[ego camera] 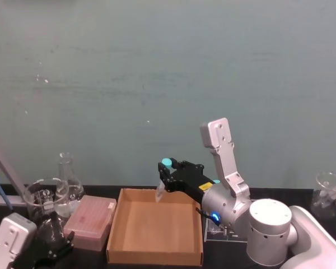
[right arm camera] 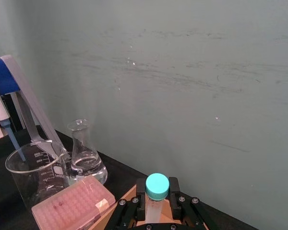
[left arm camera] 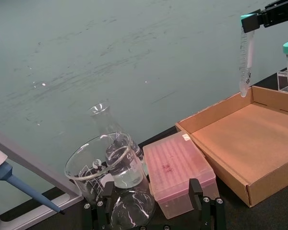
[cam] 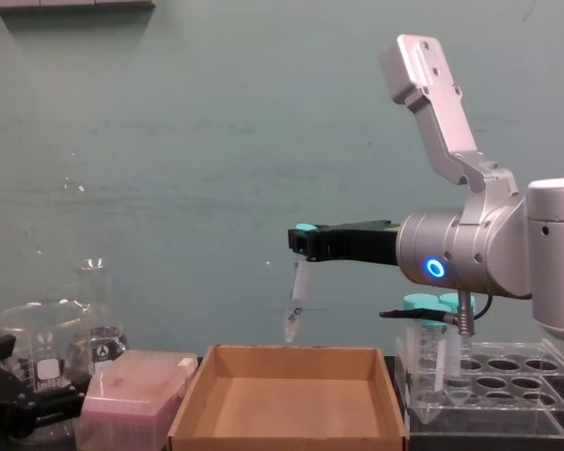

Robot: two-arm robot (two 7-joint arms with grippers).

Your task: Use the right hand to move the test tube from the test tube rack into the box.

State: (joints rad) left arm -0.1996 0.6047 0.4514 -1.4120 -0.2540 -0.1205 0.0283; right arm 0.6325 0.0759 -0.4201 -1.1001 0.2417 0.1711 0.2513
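Note:
My right gripper point(cam: 302, 241) is shut on the test tube point(cam: 295, 303), pinching it just under its small teal cap. The slim clear tube hangs nearly upright, its conical tip a little above the far wall of the brown cardboard box point(cam: 287, 427). From the head view the test tube point(ego camera: 160, 191) hangs at the back edge of the box point(ego camera: 114, 225), held by the right gripper point(ego camera: 167, 171). The clear acrylic test tube rack point(cam: 508, 399) stands to the right of the box. My left gripper point(left arm camera: 151, 213) rests open at the table's front left.
Two wider teal-capped tubes point(cam: 430, 340) stand in the rack. Left of the box are a pink translucent box point(ego camera: 91, 222), a glass beaker point(ego camera: 43, 199) and a conical flask point(ego camera: 69, 176). A blue pipette stand point(right arm camera: 9, 91) is at far left, another beaker point(ego camera: 327, 195) at far right.

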